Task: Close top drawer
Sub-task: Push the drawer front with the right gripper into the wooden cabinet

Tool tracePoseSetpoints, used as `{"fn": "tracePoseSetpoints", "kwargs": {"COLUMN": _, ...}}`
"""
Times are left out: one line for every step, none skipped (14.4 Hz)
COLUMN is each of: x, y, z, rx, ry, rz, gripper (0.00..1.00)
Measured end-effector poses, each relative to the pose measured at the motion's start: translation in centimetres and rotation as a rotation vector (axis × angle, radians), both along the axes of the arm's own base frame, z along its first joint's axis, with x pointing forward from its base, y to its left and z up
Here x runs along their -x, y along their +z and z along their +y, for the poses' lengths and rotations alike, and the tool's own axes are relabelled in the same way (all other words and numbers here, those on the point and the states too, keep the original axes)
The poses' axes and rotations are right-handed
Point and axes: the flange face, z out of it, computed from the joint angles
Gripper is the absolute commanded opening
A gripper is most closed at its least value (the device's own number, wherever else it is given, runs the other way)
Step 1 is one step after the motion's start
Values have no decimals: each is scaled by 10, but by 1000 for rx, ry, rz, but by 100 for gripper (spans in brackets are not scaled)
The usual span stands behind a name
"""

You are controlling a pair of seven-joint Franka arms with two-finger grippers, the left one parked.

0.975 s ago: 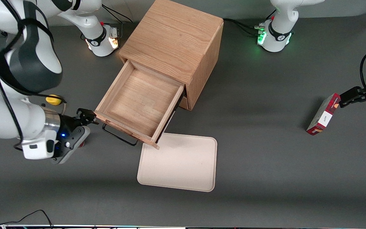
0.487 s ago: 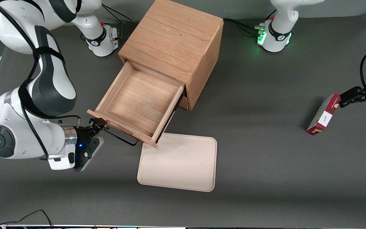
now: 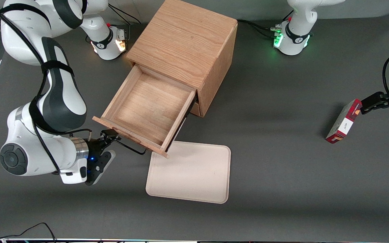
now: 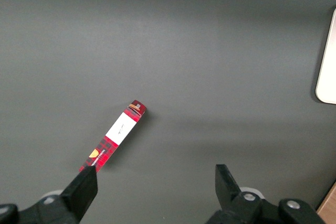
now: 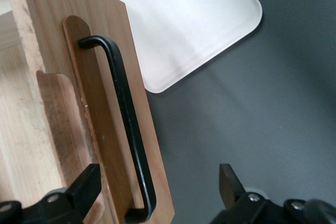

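The top drawer [image 3: 147, 104] of the light-oak cabinet [image 3: 184, 40] stands pulled far out and is empty inside. Its thin black bar handle [image 3: 130, 146] is on the front panel, which faces the front camera. My right gripper [image 3: 109, 136] is at the end of the front panel that lies toward the working arm's end of the table, level with the handle's end. In the right wrist view the gripper [image 5: 158, 178] is open, and the front panel's edge and the handle [image 5: 128, 129] lie between its fingers. The lower drawer is hidden.
A cream tray [image 3: 189, 172] lies flat on the table just nearer the front camera than the drawer, and it also shows in the right wrist view [image 5: 173, 19]. A red box [image 3: 343, 121] stands toward the parked arm's end, and shows in the left wrist view [image 4: 113, 136].
My right arm has swung, and the gripper has moved nearer the front camera and in along the drawer's front panel to the handle's end. The drawer has not visibly moved.
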Motion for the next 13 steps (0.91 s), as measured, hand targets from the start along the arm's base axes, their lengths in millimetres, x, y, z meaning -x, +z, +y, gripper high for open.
{"fn": "tracePoseSetpoints", "kwargs": {"x": -1, "y": -4, "z": 1, "rx": -4, "ry": -1, "rz": 2, "gripper": 100}}
{"fn": "tracePoseSetpoints", "kwargs": {"x": -2, "y": -8, "z": 1, "rx": -6, "ry": -3, "rz": 2, "gripper": 100}}
{"fn": "tracePoseSetpoints", "kwargs": {"x": -2, "y": -12, "z": 2, "rx": -6, "ry": -4, "rz": 5, "gripper": 100}}
{"fn": "tracePoseSetpoints", "kwargs": {"x": -3, "y": -15, "z": 2, "rx": -7, "ry": -6, "rz": 2, "gripper": 100}}
{"fn": "tracePoseSetpoints", "kwargs": {"x": -3, "y": -19, "z": 3, "rx": -8, "ry": -8, "rz": 3, "gripper": 100}}
{"fn": "tracePoseSetpoints", "kwargs": {"x": -3, "y": -24, "z": 4, "rx": -9, "ry": -9, "rz": 3, "gripper": 100}}
{"fn": "tracePoseSetpoints", "kwargs": {"x": -3, "y": -28, "z": 5, "rx": -10, "ry": -11, "rz": 2, "gripper": 100}}
{"fn": "tracePoseSetpoints", "kwargs": {"x": -3, "y": -34, "z": 5, "rx": -9, "ry": -13, "rz": 3, "gripper": 100}}
{"fn": "tracePoseSetpoints", "kwargs": {"x": -2, "y": -40, "z": 5, "rx": -8, "ry": -14, "rz": 10, "gripper": 100}}
{"fn": "tracePoseSetpoints", "kwargs": {"x": -2, "y": -44, "z": 6, "rx": -12, "ry": -15, "rz": 17, "gripper": 100}}
{"fn": "tracePoseSetpoints", "kwargs": {"x": 0, "y": -47, "z": 7, "rx": -22, "ry": -19, "rz": 27, "gripper": 100}}
{"fn": "tracePoseSetpoints", "kwargs": {"x": 0, "y": -48, "z": 8, "rx": -30, "ry": -25, "rz": 34, "gripper": 100}}
{"fn": "tracePoseSetpoints", "kwargs": {"x": 1, "y": -50, "z": 8, "rx": -34, "ry": -38, "rz": 43, "gripper": 100}}
